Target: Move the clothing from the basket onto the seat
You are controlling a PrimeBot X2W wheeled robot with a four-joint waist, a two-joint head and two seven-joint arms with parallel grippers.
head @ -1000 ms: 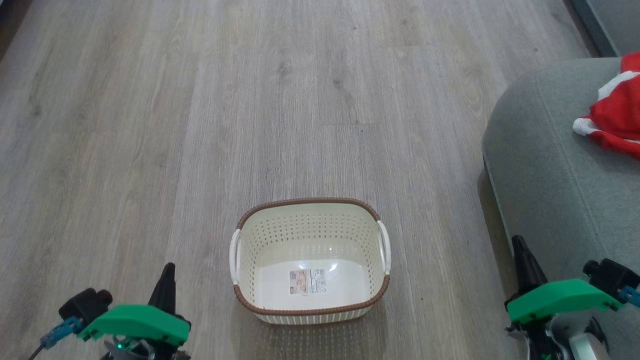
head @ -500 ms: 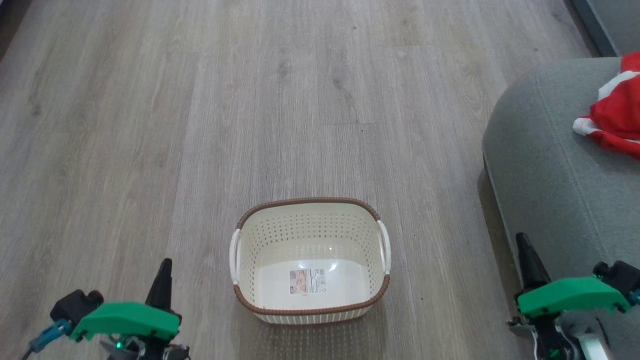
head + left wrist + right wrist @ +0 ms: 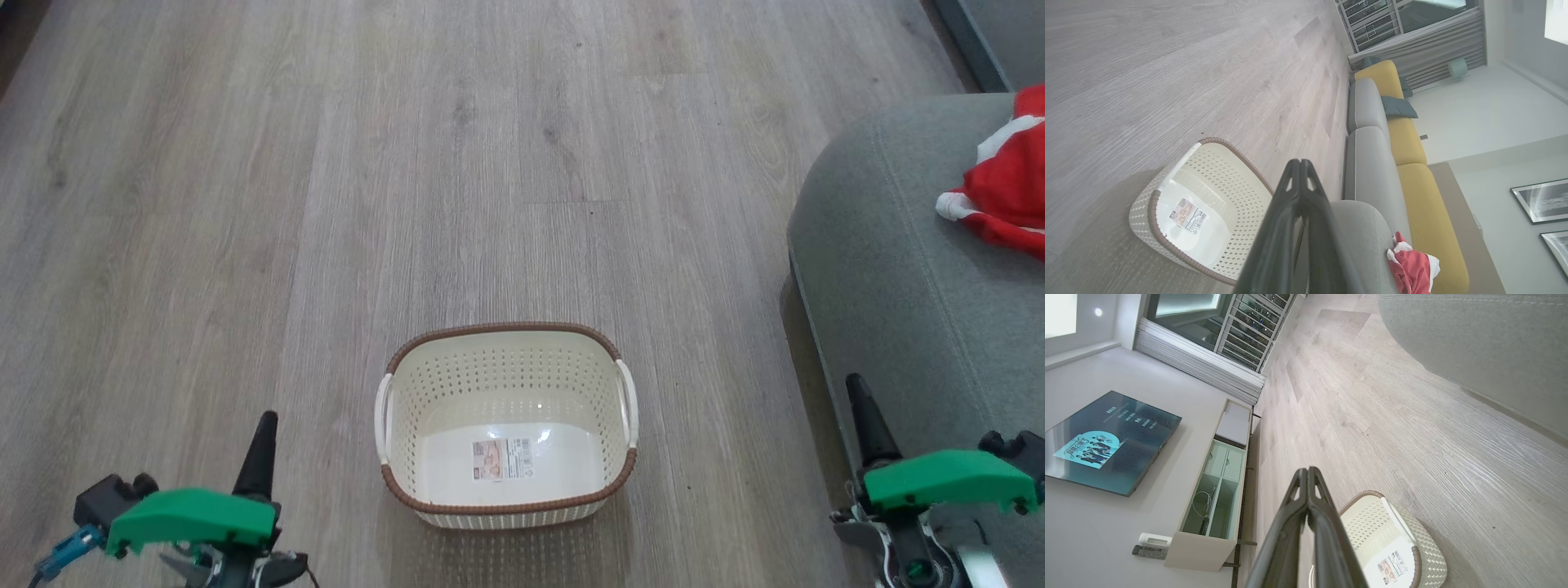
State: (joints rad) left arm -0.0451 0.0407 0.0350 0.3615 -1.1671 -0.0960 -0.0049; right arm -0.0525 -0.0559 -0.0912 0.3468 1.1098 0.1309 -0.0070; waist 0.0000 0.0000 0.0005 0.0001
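The cream basket (image 3: 506,506) with its brown rim stands on the floor straight ahead, holding nothing but a label sticker on its bottom. Red and white clothing (image 3: 1008,196) lies on the grey seat (image 3: 898,269) at the right edge of the head view. In the left wrist view the basket (image 3: 1167,228) is at the lower left and the clothing (image 3: 1410,269) rests on the seat (image 3: 1367,228) beyond it. My left gripper (image 3: 265,420) is shut and empty, left of the basket. My right gripper (image 3: 856,384) is shut and empty, beside the seat's front.
Grey wood-look floor (image 3: 408,163) stretches ahead and to the left. A long grey and yellow sofa (image 3: 1404,139) runs past the seat. In the right wrist view a TV cabinet (image 3: 1212,498) and a wall screen (image 3: 1106,441) line the far side of the room.
Both grippers have drifted outward and slightly up in the head view. The basket and the clothing have stayed put.
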